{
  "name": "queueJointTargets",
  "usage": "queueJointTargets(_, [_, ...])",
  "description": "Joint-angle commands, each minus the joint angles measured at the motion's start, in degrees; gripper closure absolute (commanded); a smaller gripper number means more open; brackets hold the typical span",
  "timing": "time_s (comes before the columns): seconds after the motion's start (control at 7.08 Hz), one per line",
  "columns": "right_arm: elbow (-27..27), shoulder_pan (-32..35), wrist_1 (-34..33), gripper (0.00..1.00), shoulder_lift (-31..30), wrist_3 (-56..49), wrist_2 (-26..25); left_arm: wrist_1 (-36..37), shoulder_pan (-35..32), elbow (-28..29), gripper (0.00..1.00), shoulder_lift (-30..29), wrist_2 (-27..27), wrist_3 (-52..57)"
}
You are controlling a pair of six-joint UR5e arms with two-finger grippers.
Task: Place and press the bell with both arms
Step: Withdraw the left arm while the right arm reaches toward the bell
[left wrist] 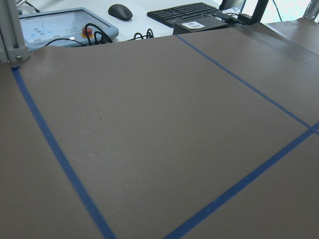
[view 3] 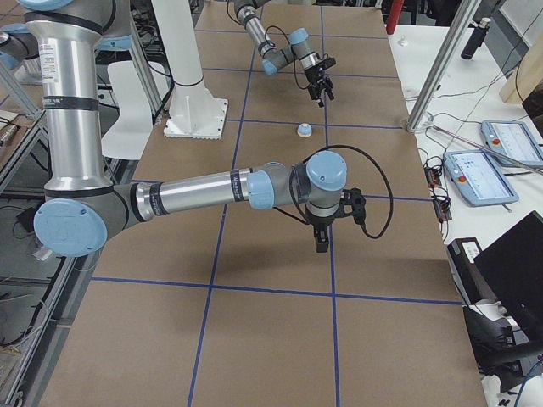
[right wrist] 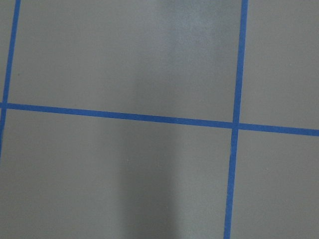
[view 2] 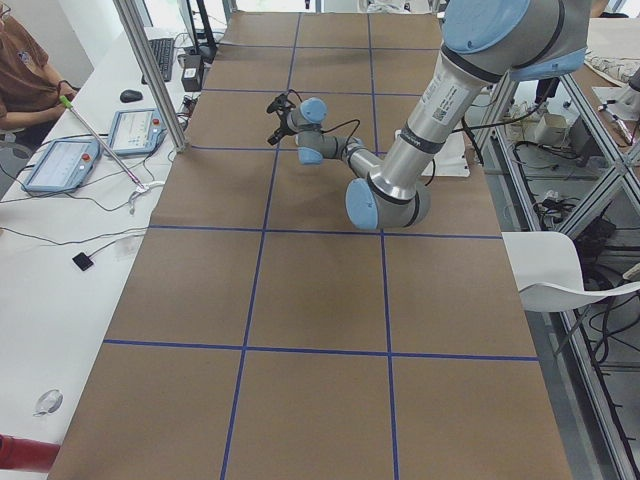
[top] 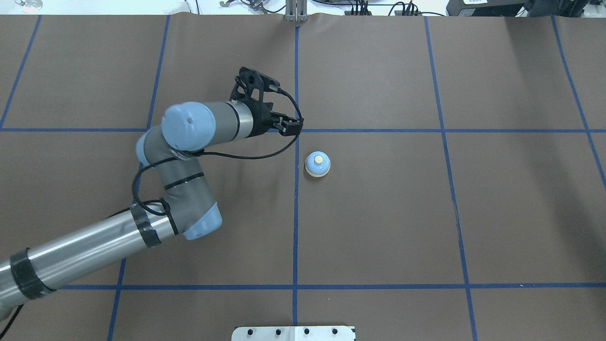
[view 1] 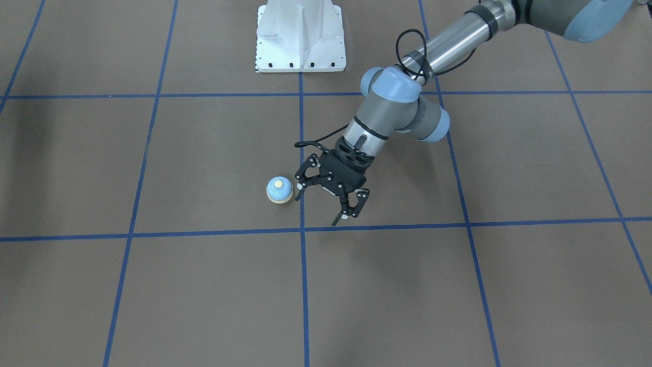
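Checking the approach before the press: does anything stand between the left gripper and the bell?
Nothing visible does. The left gripper is open and close beside the bell. Only the bare brown table and a blue tape line lie between them.

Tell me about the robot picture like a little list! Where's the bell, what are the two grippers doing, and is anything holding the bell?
bell: standing upright on the table, cream button on top
held by: nothing
left gripper: jaws open and empty, close beside the bell, not touching it
right gripper: over the table, far from the bell; open or shut cannot be told
table: brown
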Motion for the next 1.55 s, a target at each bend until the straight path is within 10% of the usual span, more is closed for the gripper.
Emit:
queueJointTargets(0.0, [1.96,-4.93,0.34,0.00,3.82,10.41,-0.64,8.81,-12.13,-7.13,0.00,7.89,-16.92,0.69])
queueJointTargets(0.57, [3.30,-18.38,0.35,0.00,15.24,31.43,-5.37,17.45,-26.66,-12.24,0.00,21.86,-29.37,26.46])
queueJointTargets(1.41, [2.07,-41.67,-1.23,0.00,29.14,62.47,-18.90,15.69,-32.93,-13.75,0.00,32.01,-24.76,25.05])
